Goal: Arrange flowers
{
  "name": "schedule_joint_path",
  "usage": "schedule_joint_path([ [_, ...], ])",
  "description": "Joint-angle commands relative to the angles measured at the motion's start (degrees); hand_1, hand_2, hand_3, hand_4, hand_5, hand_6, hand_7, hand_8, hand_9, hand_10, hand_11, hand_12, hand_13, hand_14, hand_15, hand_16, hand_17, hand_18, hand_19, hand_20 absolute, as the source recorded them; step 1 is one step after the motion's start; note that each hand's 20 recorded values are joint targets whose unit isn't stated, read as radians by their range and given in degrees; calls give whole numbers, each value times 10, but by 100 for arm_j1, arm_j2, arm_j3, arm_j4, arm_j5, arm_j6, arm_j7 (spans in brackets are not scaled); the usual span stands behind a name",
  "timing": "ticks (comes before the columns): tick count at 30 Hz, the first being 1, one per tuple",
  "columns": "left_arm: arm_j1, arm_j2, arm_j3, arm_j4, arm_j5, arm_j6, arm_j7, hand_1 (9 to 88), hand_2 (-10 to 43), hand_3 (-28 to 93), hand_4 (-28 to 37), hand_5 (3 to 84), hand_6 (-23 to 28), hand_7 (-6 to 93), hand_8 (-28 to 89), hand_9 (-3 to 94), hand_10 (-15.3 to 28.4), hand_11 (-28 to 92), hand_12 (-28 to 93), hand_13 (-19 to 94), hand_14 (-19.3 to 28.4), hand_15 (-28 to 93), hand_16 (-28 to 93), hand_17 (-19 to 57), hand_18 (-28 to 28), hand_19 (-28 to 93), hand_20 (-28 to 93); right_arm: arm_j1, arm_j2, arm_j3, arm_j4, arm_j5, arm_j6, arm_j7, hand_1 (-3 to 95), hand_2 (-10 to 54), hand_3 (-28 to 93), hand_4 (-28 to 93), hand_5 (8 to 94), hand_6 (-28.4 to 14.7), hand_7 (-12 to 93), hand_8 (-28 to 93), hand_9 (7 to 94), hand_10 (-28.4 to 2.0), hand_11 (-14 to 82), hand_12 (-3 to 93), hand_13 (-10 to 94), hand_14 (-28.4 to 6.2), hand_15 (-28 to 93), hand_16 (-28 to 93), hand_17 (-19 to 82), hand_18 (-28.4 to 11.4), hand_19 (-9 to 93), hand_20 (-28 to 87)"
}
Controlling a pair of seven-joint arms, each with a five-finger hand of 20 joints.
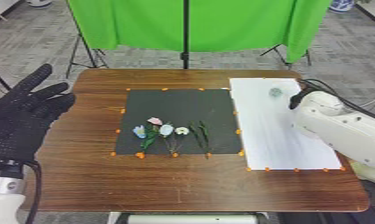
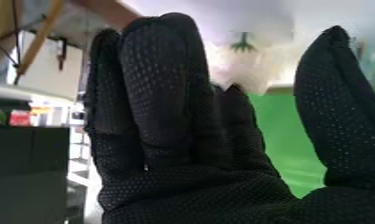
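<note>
Flowers (image 1: 167,130) lay mid-frame on the dark mat (image 1: 170,106), apparently awaiting pickup; next called for grasping the round greenish object on the white sheet. Left hand (image 1: 19,125) was slightly spread and right hand (image 2: 183,187) part open.

In the head view, the white left arm (image 1: 4,202) enters at eight o'clock. Its black-gloved left hand (image 1: 19,127) is raised at nine o'clock, fingers slightly spread and relaxed, pointing toward one o'clock. The white right arm (image 1: 343,120) enters around four o'clock, its right hand (image 1: 295,100) near three o'clock, largely hidden behind the wrist. The right wrist view shows its fingers (image 2: 161,85) nearly straight and close together, the thumb (image 2: 321,100) held apart.
</note>
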Motion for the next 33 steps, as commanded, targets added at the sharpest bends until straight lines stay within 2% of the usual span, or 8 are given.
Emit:
schedule_joint_path([
  [1, 147, -25, 20, 13, -24, -30, 85, 235, 63, 785, -219, 331, 80, 166, -102, 341, 213, 316, 128, 268, 284, 621, -115, -52, 263, 616, 273, 98, 58, -562, -52, -439, 155, -392, 331, -60, 760, -256, 424, 30, 131, -124, 682, -164, 219, 146, 728, -97, 609, 149, 425, -196, 909, -122],
  [4, 133, -20, 40, 14, -18, -34, 121, 235, 62, 785, -219, 330, 80, 166, -102, 341, 213, 317, 128, 268, 284, 621, -115, -52, 263, 616, 273, 142, -3, -687, 15, -647, 245, -456, 345, -67, 763, -262, 459, 36, 143, -130, 684, -155, 210, 146, 727, -95, 606, 148, 425, -195, 906, -124],
  [5, 152, -4, 48, 7, -31, -8, 158, 236, 62, 785, -219, 330, 80, 167, -102, 341, 213, 316, 127, 268, 284, 621, -115, -52, 263, 616, 273, 243, -3, -854, 35, -692, 316, -472, 369, -82, 768, -271, 527, 38, 152, -138, 693, -138, 201, 145, 729, -90, 593, 146, 427, -187, 896, -129],
  [10, 146, -28, 55, 5, -35, 21, 151, 236, 62, 785, -219, 329, 80, 167, -102, 341, 213, 316, 127, 268, 284, 621, -115, -52, 263, 615, 273, 339, -9, -1285, 154, -1230, 819, -443, 443, -95, 752, -281, 663, 39, 167, -96, 748, -101, 186, 146, 768, -63, 531, 155, 436, -167, 879, -130],
  [15, 196, -58, 22, -14, -26, 30, 162, 235, 62, 786, -219, 329, 80, 167, -102, 341, 213, 318, 127, 268, 284, 621, -115, -52, 263, 615, 273, 449, 18, -1580, 24, -1647, 1434, -490, 532, -95, 700, -283, 817, 35, 211, 4, 902, -63, 114, 285, 848, -24, 495, 200, 454, -146, 908, -108],
  [23, 256, -53, 13, -36, -27, 30, 221, 235, 62, 786, -219, 330, 80, 166, -102, 341, 213, 318, 126, 268, 284, 621, -115, -52, 263, 615, 273, 836, -211, -1730, -501, -2168, 2311, -673, 541, -95, 720, -283, 836, 25, 219, 21, 932, -58, 132, 320, 866, -19, 521, 213, 450, -151, 928, -60],
  [24, 238, -58, 22, -33, -25, 39, 192, 235, 62, 786, -218, 330, 80, 167, -102, 341, 213, 318, 127, 268, 284, 621, -115, -52, 263, 615, 273, 869, -249, -1714, -601, -2174, 2372, -741, 542, -95, 721, -283, 839, 24, 216, 20, 934, -57, 136, 320, 868, -19, 523, 213, 450, -152, 930, -50],
  [33, 254, -60, -32, -58, -23, 70, 169, 236, 63, 785, -220, 330, 80, 166, -102, 341, 214, 316, 126, 267, 284, 620, -116, -52, 263, 615, 273, 1153, -1081, -1740, -1017, -2134, 2509, -1190, 542, -95, 725, -283, 843, 21, 211, 26, 937, -59, 146, 320, 873, -17, 530, 216, 446, -155, 932, -26],
])
